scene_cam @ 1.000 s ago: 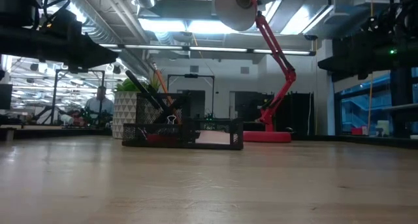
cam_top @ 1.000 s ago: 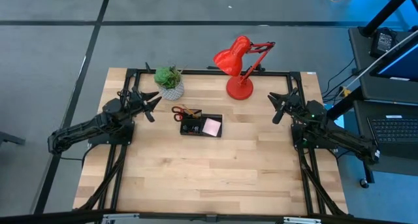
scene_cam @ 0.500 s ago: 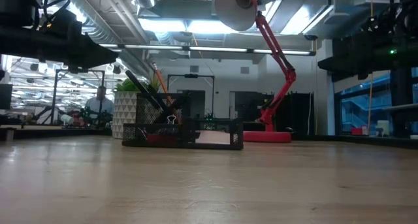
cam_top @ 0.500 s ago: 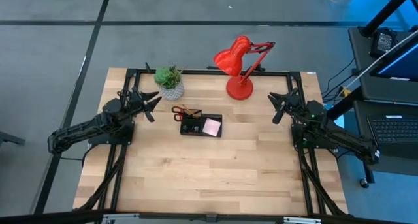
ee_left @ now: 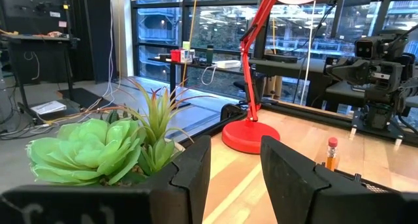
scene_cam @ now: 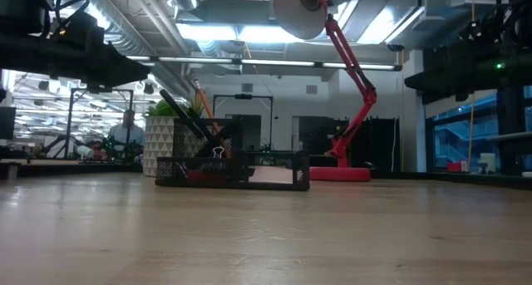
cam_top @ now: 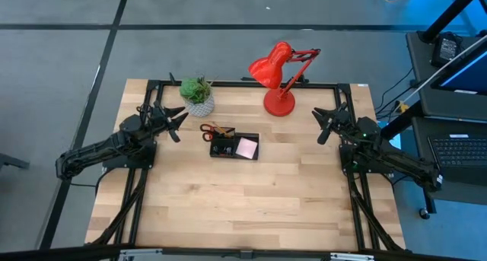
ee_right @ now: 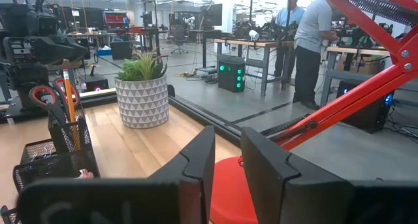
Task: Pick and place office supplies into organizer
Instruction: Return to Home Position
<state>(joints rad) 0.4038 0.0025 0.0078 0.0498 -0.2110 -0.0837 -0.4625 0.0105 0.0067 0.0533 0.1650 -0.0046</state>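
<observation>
Left gripper (cam_top: 179,126): at the table's (cam_top: 228,208) left edge, well apart from the organizer (cam_top: 233,145); fingers spread, nothing between them.
Right gripper (cam_top: 318,126): at the right edge, fingers parted by a narrower gap, also empty.
Organizer: black mesh tray in the middle of the table's far half, between the potted plant (cam_top: 198,94) and the red desk lamp (cam_top: 278,74), nearer than both.
Contents: red-handled scissors (cam_top: 207,129) and orange pencil (ee_right: 68,96) stand in the taller left section; pink sticky-note pad (cam_top: 246,147) lies flat on the right.
Eraser and clips: clips show in the tray, but we can't make out a separate eraser.
Handling: we judge the tray light, stiff and prone to sliding on wood; pinch a mesh wall at the rim.
Stage: loading looks finished.
</observation>
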